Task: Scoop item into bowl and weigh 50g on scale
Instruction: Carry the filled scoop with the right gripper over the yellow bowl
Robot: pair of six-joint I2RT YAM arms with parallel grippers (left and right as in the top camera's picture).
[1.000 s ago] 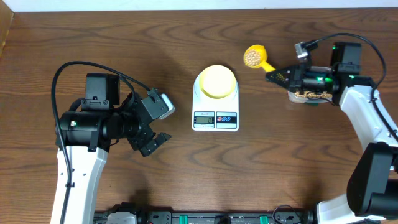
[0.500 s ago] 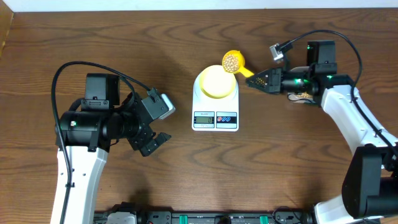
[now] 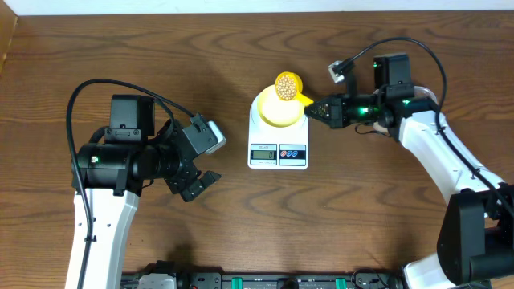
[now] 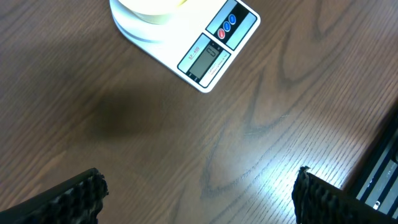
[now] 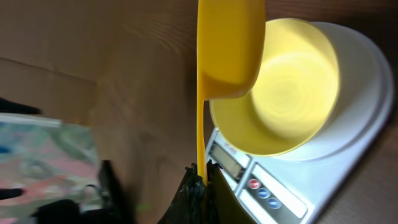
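Right end effector point(image 3: 318, 110) is clamped thin on the handle of the yellow scoop point(image 3: 287, 85), jaws pressed together on the flat strip with the handle running straight out ahead of the tips; a grip that far back puts the cup well forward of me, so my wrist stays off the scale point(image 3: 278, 154). The scoop carries a heap of tan beans point(image 3: 286, 87) and sits level, mouth up, which I judge is why nothing is spilling. The cup hangs ahead of my tips over the edge of the small yellow bowl point(image 5: 280, 93), overlapping its rim, not yet centred. The bowl rests on the round plate of the scale, ahead and slightly to one side of the right end effector, and its inside looks bare from the wrist view. The display faces away from the bowl, reading 0. Left end effector point(image 3: 197, 181) is parked with its fingers point(image 4: 81, 193) wide apart and holding nothing, raised well over the bare wooden surface point(image 3: 361, 225), with the scale up ahead of it and well apart. Next call, as I judge it: nudge forward, then roll the wrist slowly so the beans drop inside the rim.
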